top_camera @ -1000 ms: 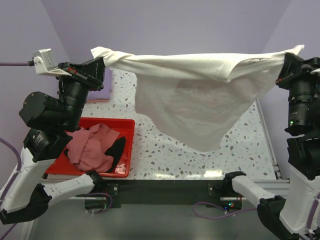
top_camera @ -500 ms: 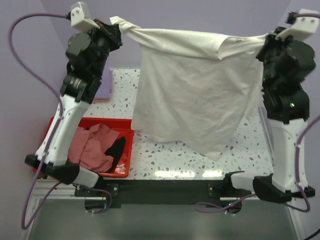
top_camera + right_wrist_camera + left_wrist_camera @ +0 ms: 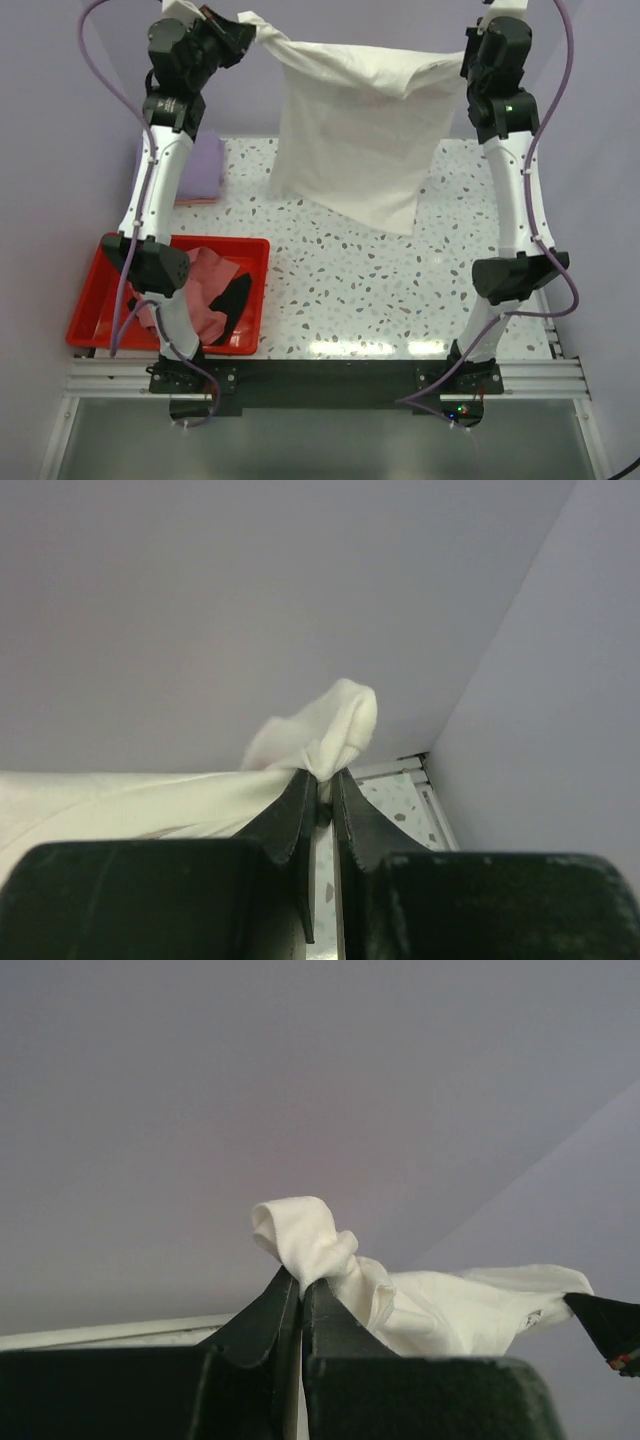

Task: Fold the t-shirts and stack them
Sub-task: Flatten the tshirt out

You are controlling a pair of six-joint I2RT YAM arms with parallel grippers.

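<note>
The left gripper (image 3: 300,1282) has its jaws pressed almost together on a twisted knot of the cream-white t-shirt (image 3: 355,130), with a good tuft of cloth poking out past the tips. The right gripper (image 3: 323,778) is also nearly closed, but a thin slit shows between its jaws, and only a small fold sits beyond them. The shirt is stretched between the two grips and hangs below them as a sheet over the table (image 3: 400,300), its lowest corner drooping a little right of the middle between them. The weaker hold looks like the right one. A tug or a quick lowering could pull that fold free, leaving the shirt swinging from the left jaws alone. The bunching at the left jaws is a second worry, since laid down like this the cloth would likely land twisted and skewed rather than flat.
</note>
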